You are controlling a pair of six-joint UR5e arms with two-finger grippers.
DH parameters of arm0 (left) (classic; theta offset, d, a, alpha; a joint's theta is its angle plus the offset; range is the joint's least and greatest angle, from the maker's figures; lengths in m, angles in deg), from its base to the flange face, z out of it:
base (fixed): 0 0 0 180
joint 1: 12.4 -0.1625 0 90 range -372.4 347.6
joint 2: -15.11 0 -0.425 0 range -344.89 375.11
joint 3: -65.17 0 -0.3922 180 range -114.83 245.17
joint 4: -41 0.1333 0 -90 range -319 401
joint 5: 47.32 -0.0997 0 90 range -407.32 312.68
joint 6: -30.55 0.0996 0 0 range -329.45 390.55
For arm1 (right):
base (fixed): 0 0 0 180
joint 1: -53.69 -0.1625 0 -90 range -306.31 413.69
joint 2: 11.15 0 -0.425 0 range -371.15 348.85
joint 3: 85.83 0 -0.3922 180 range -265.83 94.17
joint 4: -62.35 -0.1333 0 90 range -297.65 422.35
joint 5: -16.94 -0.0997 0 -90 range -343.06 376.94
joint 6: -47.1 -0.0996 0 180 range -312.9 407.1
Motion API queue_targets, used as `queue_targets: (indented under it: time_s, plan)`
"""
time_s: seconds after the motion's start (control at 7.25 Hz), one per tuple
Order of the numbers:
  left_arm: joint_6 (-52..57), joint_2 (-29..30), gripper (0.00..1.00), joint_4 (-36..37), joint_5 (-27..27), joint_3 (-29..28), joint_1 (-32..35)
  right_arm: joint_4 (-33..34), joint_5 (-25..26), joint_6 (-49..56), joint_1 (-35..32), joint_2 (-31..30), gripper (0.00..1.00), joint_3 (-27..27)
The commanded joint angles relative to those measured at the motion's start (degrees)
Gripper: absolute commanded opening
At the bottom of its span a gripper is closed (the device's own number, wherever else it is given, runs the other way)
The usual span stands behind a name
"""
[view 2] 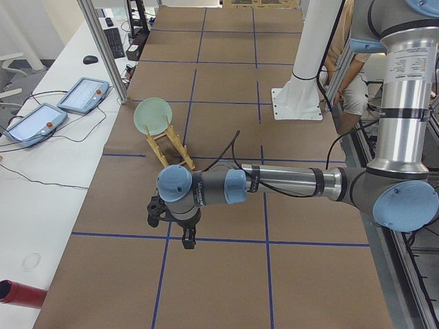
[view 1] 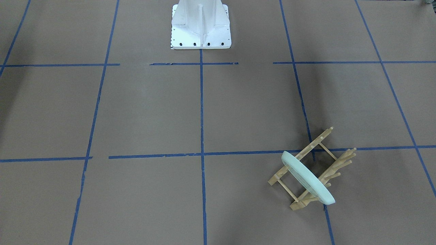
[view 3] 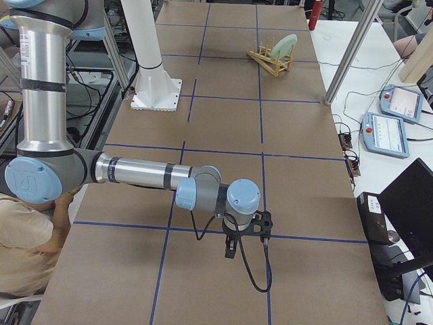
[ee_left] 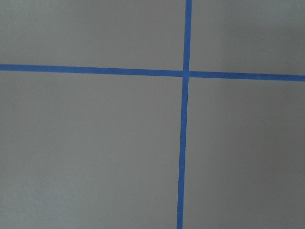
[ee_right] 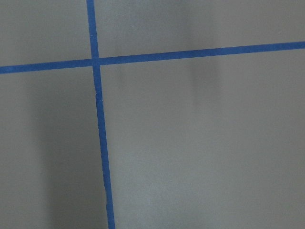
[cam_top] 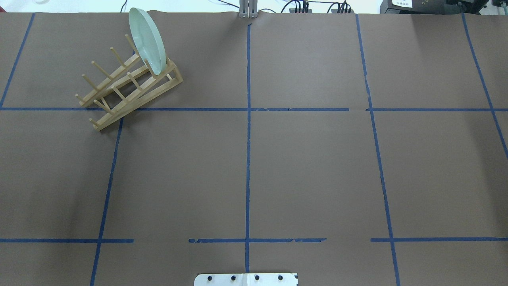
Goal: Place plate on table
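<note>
The pale mint-green plate stands on edge in the far end slot of the light wooden peg rack, at the far left of the brown table. It also shows in the front-facing view, the left view and the right view. My left gripper hangs over the table's left end, well short of the rack; I cannot tell whether it is open or shut. My right gripper hangs over the table's right end, far from the plate; I cannot tell its state. Both wrist views show only bare table and blue tape.
The white bolted robot base stands at the table's near middle edge. A side bench carries teach pendants and cables. A metal post rises near the rack. A person sits behind the robot.
</note>
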Motion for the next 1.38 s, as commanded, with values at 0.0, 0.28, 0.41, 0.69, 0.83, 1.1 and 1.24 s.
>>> queue_targets:
  time_s: [0.0, 0.28, 0.41, 0.69, 0.83, 1.1, 1.24]
  plan:
    - [-0.85, -1.01, 1.0, -2.56, 0.31, 0.62, 0.34, 0.0, 0.0, 0.0, 0.0, -0.01, 1.0, 0.0]
    - [-3.03, -0.84, 1.0, -6.51, 0.93, 1.67, 0.17, 0.0, 0.0, 0.0, 0.0, -0.01, 1.0, 0.0]
    - [-16.45, 0.81, 1.0, -13.75, 5.28, 1.33, -1.14, 0.0, 0.0, 0.0, 0.0, -0.01, 1.0, 0.0]
    - [-43.43, 1.18, 1.0, -34.65, 6.82, 0.46, -4.38, 0.0, 0.0, 0.0, 0.0, -0.01, 1.0, 0.0]
    - [-55.14, 4.75, 1.0, -43.53, 6.65, -2.85, -7.45, 0.0, 0.0, 0.0, 0.0, -0.01, 1.0, 0.0]
    - [-73.89, 14.59, 1.0, -52.29, 6.12, -10.42, -12.81, 0.0, 0.0, 0.0, 0.0, 0.08, 1.0, 0.0]
    - [-83.2, 17.93, 1.0, -53.63, 3.51, -10.45, -16.15, 0.0, 0.0, 0.0, 0.0, -0.01, 1.0, 0.0]
